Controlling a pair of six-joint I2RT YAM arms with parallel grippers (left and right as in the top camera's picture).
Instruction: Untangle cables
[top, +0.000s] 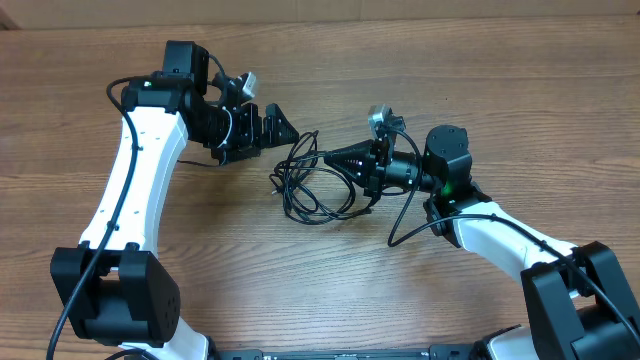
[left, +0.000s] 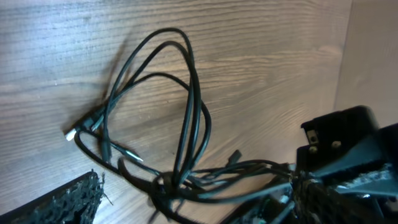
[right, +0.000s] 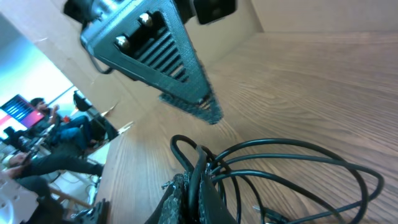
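Right hand (top: 335, 157) is closed, pinching a bunch of the cables (top: 310, 190) at its tips; the right wrist view shows strands gathered right at the pinch and fanning out past it. Left hand (top: 265, 125) is open with nothing in it, fingers spread. The cables hang from the right hand above the counter (top: 480, 70), between the two hands. They are touching the right hand's tips and just beyond the left hand's tips, near but not in contact. The main tangle, a knot (left: 165, 186), sits just beside the right hand's pinch. From there the long loops (left: 186, 81) stretch away from the right hand, with their long axis running roughly across the front of the left hand's opening. One silver-tipped plug (left: 70, 132) hangs free on the far side of the loops from the right hand, clear of both hands. Judgement: the right hand is anchoring the bundle. The left hand is the free one and the nearer to the loose loops and the plug, so the next pick is probably its job. It would take one strand and draw it away from the pinch. Risk: it grabs several strands at once, or the whole bundle drags and tightens the knot.
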